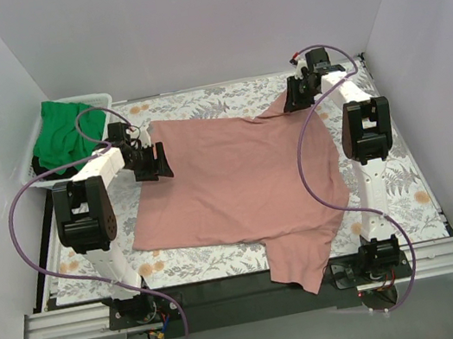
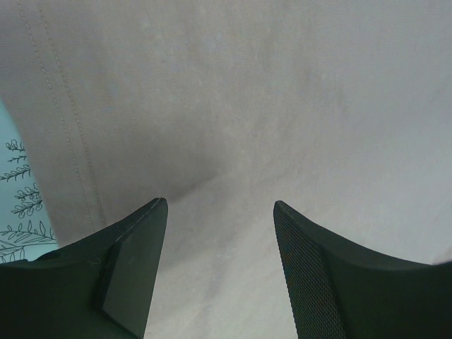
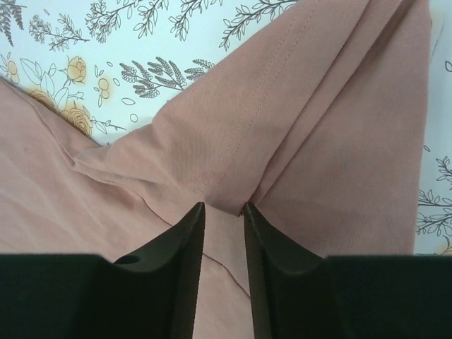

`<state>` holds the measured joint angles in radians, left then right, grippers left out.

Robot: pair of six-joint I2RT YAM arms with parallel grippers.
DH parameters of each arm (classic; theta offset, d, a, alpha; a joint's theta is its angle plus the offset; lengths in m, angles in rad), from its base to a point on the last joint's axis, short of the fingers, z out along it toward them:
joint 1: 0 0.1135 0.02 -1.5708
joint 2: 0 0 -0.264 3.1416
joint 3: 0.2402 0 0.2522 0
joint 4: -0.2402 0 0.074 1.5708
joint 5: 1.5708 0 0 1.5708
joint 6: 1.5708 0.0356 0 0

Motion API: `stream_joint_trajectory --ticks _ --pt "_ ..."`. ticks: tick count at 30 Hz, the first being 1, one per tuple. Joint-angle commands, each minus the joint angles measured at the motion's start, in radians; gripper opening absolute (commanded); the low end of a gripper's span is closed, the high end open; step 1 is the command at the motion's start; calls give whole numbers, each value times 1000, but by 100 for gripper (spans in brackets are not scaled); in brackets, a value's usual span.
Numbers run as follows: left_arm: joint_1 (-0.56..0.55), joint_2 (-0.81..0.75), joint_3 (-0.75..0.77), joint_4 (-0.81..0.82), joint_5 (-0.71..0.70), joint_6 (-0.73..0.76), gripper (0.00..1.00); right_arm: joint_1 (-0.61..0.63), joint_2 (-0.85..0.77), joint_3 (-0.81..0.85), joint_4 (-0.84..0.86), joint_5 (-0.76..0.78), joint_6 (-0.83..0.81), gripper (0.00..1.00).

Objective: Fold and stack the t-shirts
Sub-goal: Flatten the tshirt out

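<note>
The salmon-pink t-shirt (image 1: 237, 176) lies spread over the middle of the table, with one sleeve hanging over the near edge. My left gripper (image 1: 155, 160) sits low at its left edge, open; in the left wrist view the jaws (image 2: 220, 205) stand wide apart over flat pink cloth (image 2: 247, 106). My right gripper (image 1: 294, 96) is at the shirt's far right corner. In the right wrist view its jaws (image 3: 224, 207) are narrow, closing over a gathered fold of the pink shirt (image 3: 318, 141). The green t-shirt (image 1: 67, 136) lies crumpled in the basket at far left.
A white slotted basket (image 1: 100, 98) stands at the far left corner. A floral-patterned cloth (image 1: 197, 100) covers the tabletop under the shirt. White walls enclose the table on three sides. Purple cables loop beside both arms.
</note>
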<state>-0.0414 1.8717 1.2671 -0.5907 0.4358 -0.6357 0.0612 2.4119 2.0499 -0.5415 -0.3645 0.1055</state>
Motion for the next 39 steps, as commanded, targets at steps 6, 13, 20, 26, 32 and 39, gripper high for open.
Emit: stream_joint_trajectory --ticks 6,13,20,26,32,39 --pt "-3 -6 -5 11 -16 4 61 8 16 19 29 -28 20 38" --pt "-3 7 3 9 -14 2 61 8 3 -3 29 -20 14 29" --pt "-3 6 -14 14 -12 -4 61 8 18 49 41 -134 28 1" --pt "-3 9 -12 -4 -17 -1 60 6 0 82 200 -211 48 1" --pt "-3 33 9 -34 -26 5 61 6 58 108 348 -231 112 1" --pt "-3 15 -6 -20 -11 -10 61 8 92 58 607 -318 220 36"
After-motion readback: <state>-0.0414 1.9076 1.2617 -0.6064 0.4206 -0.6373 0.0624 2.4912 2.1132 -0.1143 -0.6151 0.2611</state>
